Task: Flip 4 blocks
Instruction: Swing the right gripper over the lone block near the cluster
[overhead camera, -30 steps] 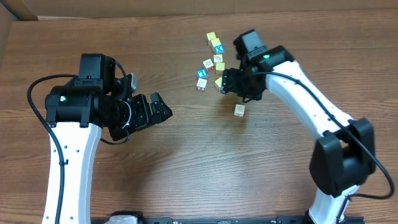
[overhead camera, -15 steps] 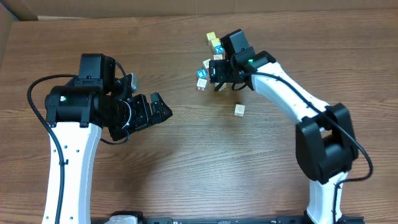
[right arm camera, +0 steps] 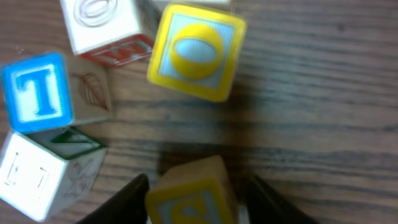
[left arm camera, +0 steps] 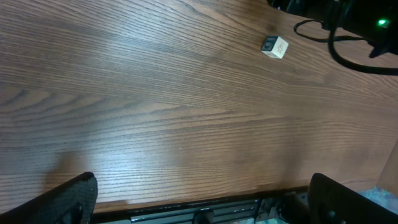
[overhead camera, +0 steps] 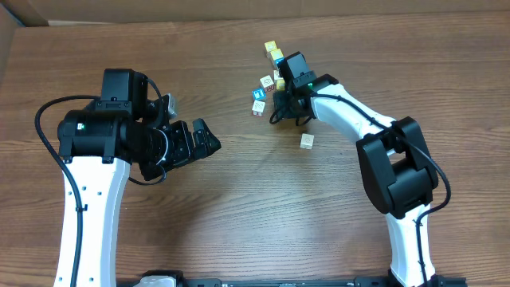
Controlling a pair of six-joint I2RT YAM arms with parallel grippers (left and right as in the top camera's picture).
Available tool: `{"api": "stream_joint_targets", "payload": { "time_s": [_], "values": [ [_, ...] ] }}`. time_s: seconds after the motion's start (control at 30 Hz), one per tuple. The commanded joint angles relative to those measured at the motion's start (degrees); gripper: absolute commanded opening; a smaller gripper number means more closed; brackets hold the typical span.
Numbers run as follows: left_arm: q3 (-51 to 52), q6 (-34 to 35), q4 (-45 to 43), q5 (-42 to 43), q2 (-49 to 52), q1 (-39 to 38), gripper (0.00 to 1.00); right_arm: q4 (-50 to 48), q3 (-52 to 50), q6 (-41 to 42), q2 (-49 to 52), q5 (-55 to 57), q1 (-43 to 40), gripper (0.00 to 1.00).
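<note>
The blocks lie in a loose cluster toward the far edge of the tabletop, right of its middle. One lone block sits apart on the near side of the cluster, with bare wood all round it.

The right arm reaches across to the cluster's near-right side, and its jaws are down among the blocks. From the right wrist, a yellow-edged block sits between the two fingers, which stand close along its sides. I cannot tell whether they press on it or only bracket it. Just beyond it stands a yellow O block, turned askew, with a strip of bare wood between the two. To the left, a blue T block sits just beside a white block with a green edge. A red-edged block sits at the top, close by the O block. Room around the jaws is tight on the left and far sides and open on the right.

The left arm hangs over the left half of the tabletop, well apart from every block. Its jaws are spread wide, and from its wrist the fingers show only at the bottom corners. Wide bare wood runs between that arm and the cluster and across the near half of the tabletop. The near edge shows along the bottom of the left wrist view.
</note>
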State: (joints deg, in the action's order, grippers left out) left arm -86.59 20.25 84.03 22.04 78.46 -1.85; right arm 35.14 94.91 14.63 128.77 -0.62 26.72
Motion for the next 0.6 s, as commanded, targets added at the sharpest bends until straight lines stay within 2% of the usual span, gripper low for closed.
{"api": "stream_joint_targets", "payload": {
  "time_s": [0.0, 0.07, 0.13, 0.27, 0.4, 0.57],
  "values": [
    [0.02, 0.13, -0.09, -0.02, 0.09, -0.09, 1.0, -0.02, 0.66, 0.33, -0.2, 0.35, 0.28, 0.37],
    [0.02, 0.13, -0.09, -0.02, 0.09, -0.09, 1.0, 1.51, 1.88, 0.35, -1.62, 0.35, 0.26, 0.27],
    [0.02, 0.13, -0.09, -0.02, 0.09, -0.09, 1.0, 3.82, 3.54, 0.7, -3.96, 0.33, 0.22, 0.23],
    [0.02, 0.13, -0.09, 0.0, 0.09, -0.09, 1.0, 11.69, 7.8, 2.1, -10.03, -1.01, 0.48, 0.23],
    [0.02, 0.11, -0.09, 0.0, 0.09, -0.09, 1.0, 20.63, 10.62, 2.32, -16.92, -8.83, 1.73, 0.23],
    [0.02, 0.13, -0.09, -0.02, 0.09, -0.09, 1.0, 30.97, 10.67, 9.49, -23.32, -14.05, 3.93, 0.23]
  ]
}}
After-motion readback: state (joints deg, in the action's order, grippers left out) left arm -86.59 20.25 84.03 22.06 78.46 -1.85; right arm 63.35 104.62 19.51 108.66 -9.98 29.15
